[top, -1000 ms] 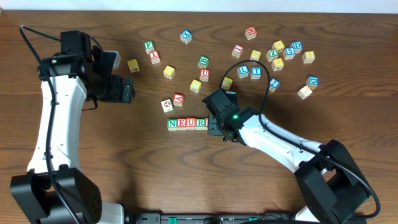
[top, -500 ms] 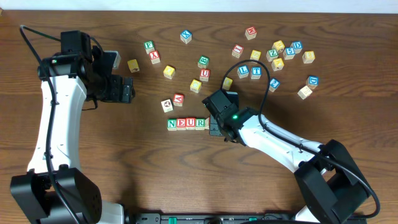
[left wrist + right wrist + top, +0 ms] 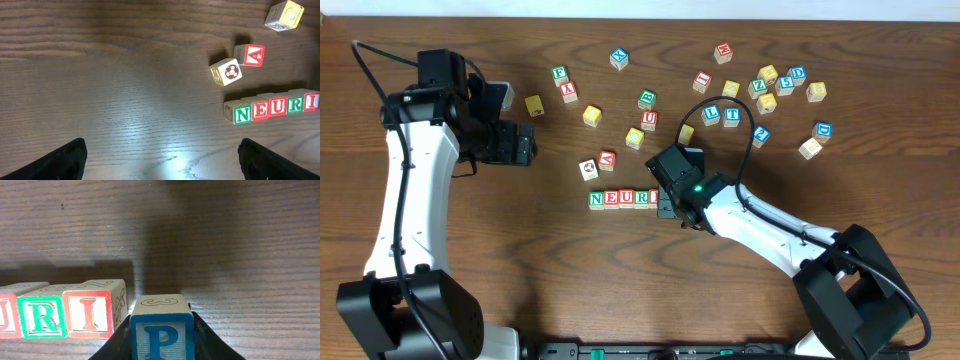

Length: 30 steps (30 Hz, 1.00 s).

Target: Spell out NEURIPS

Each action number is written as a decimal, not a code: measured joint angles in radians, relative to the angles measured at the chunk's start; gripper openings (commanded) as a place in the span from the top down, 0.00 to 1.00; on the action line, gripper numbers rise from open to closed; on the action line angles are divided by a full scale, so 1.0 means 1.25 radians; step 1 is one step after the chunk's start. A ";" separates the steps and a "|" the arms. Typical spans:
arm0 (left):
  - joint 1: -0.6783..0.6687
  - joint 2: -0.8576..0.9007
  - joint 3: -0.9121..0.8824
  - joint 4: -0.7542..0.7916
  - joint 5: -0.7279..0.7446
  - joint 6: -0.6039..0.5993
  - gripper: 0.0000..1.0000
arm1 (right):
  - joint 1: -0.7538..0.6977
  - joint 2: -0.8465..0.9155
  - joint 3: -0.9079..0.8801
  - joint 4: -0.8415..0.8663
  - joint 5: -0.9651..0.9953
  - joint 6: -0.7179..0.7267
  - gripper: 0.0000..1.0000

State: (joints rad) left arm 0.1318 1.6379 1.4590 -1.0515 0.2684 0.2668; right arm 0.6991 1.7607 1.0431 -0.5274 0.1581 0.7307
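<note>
Wooden cubes N (image 3: 242, 114), E (image 3: 260, 110), U (image 3: 277, 107), R (image 3: 295, 105) and I (image 3: 311, 102) stand touching in a row (image 3: 620, 198) at the table's middle. My right gripper (image 3: 161, 342) is shut on the blue P cube (image 3: 161, 325). It holds the cube just right of the I cube (image 3: 90, 312), a little nearer the camera, with a narrow gap between them. From above, the right gripper (image 3: 667, 207) sits at the row's right end. My left gripper (image 3: 162, 165) hangs open over bare wood, left of the row. I cannot pick out the S cube.
A soccer-ball cube (image 3: 226, 72) and a red A cube (image 3: 250, 55) lie just behind the row's left end. Several loose letter cubes are scattered across the back, from a yellow one (image 3: 533, 104) to a group at the far right (image 3: 780, 85).
The right gripper with the P cube has barely shifted, and the I cube shows a little more from above. The left arm has not moved.
</note>
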 measured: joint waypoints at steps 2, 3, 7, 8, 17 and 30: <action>0.000 0.000 0.000 0.000 0.000 0.000 0.05 | 0.000 0.000 0.000 -0.001 0.001 0.000 0.72; 0.000 0.000 0.000 0.000 0.000 0.000 0.05 | 0.000 0.000 0.000 -0.001 0.003 0.000 0.72; 0.000 0.000 0.000 0.000 0.000 0.000 0.05 | 0.000 0.005 -0.002 0.001 0.009 0.000 0.73; 0.000 0.000 0.000 0.000 0.000 0.000 0.05 | 0.000 0.011 -0.002 0.002 0.010 0.000 0.73; 0.000 0.000 0.000 0.000 0.000 0.000 0.05 | 0.000 0.041 -0.004 0.013 0.013 0.000 0.73; 0.000 0.000 0.000 0.000 0.000 0.000 0.05 | 0.000 0.041 -0.005 0.016 0.013 0.000 0.76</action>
State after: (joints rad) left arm 0.1318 1.6379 1.4590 -1.0515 0.2680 0.2668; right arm 0.6991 1.8122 1.0374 -0.5072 0.1749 0.7307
